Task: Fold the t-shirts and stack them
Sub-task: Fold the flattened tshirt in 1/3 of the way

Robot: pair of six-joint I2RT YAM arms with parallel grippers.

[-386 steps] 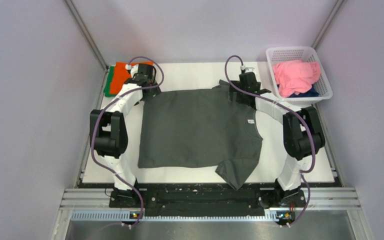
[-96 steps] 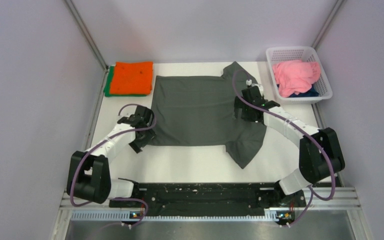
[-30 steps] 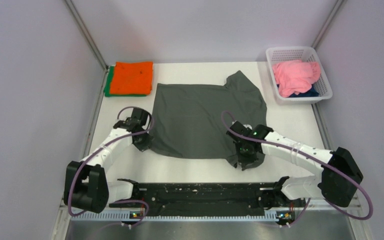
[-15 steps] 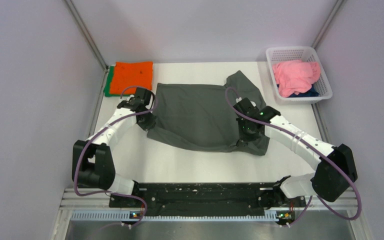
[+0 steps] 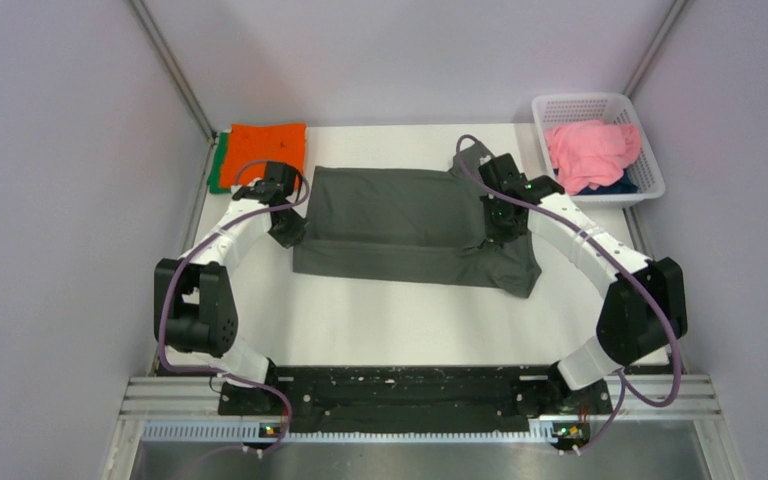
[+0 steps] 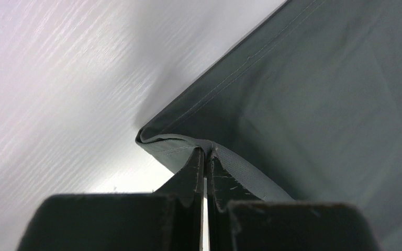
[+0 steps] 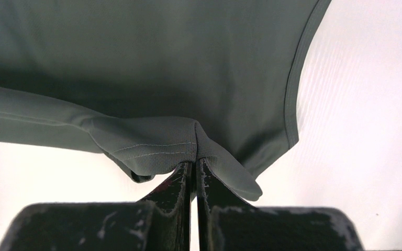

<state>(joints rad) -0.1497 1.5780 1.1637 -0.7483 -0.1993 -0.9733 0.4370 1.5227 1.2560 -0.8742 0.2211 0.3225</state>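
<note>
Seen from overhead, the dark grey t-shirt (image 5: 400, 225) lies across the far middle of the white worktop (image 5: 400, 320), and a straight line in the cloth runs from one arm to the other. The left claw (image 5: 288, 228) is at the shirt's left edge and the right claw (image 5: 497, 235) is over its right side, but from this height you cannot see how the fingers stand. The wrist cameras settle that. On the left, the two black fingers are pressed almost together on a stitched hem at a corner of the shirt, with a second layer of the same grey cloth spread beneath and bare worktop off to one side. On the right, the fingers are likewise closed on a bunched, hemmed fold that hangs above the flat layer and casts a shadow on it; a curved banded edge of the shirt shows beside it. Only the overhead view shows the rest: an orange t-shirt (image 5: 268, 140) folded on a green t-shirt (image 5: 219, 165) at the far left corner, just beyond the left claw, and a white lattice basket (image 5: 585, 103) at the far right holding a crumpled pink t-shirt (image 5: 590, 150) with a navy t-shirt (image 5: 615, 185) peeking out under it
</note>
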